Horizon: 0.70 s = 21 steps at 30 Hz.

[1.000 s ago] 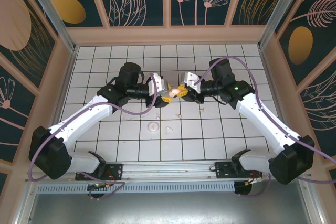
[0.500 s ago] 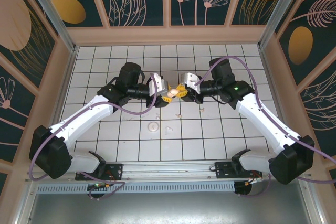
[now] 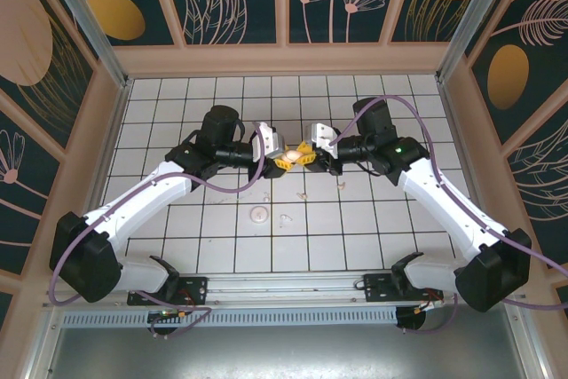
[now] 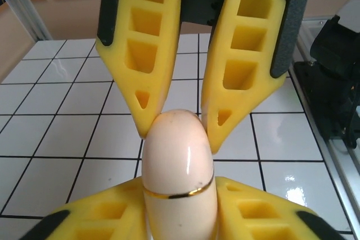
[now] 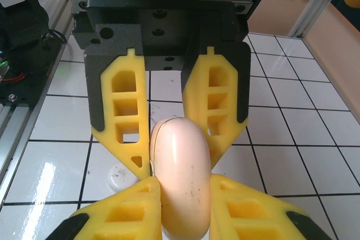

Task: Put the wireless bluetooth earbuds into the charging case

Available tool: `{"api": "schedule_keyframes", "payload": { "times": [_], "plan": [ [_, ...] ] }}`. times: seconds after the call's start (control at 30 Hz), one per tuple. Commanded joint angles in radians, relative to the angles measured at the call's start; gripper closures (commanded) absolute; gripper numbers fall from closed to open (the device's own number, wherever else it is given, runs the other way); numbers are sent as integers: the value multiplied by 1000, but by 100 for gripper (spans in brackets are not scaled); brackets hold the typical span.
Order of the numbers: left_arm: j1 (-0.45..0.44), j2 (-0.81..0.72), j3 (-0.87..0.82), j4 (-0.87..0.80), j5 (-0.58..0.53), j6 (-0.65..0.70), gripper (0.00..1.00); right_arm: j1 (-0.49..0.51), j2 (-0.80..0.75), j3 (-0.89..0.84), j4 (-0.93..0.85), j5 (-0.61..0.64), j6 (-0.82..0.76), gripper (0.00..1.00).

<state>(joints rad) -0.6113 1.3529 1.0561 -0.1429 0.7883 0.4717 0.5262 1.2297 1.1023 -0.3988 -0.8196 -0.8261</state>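
Left gripper jaws clamp one end of the shut charging case, held off the tiles between both jaw pairs, right gripper jaws pinch its other end, likely bracing it to pry the lid; earbuds lie on tiles below the jaws.

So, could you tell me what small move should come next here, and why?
Probably the right claw should ease its end of the charging case away while the left claw holds firm, to open it. Both claws pinch the case between them, and its gold seam looks shut, so nothing can go in yet.
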Motion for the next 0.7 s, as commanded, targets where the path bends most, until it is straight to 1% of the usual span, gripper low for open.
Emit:
{"api": "schedule_keyframes", "payload": {
  "times": [0.0,0.07,0.17,0.33,0.53,0.67],
  "plan": [
    [-2,5,-8,18,7,7,75,12,-8,-15,37,-21,25,71],
    [-3,2,-10,17,6,11,76,12,-14,-27,64,-4,57,62],
    [-3,1,-11,19,7,11,76,9,-25,-47,110,14,96,56],
    [-4,2,-11,19,10,12,76,-14,-36,-57,152,21,142,54],
    [-4,0,-19,18,3,14,76,-71,-48,-65,206,-56,206,53],
    [-4,-6,-26,32,15,2,77,-86,-46,-69,234,-32,247,53]
  ]
}}
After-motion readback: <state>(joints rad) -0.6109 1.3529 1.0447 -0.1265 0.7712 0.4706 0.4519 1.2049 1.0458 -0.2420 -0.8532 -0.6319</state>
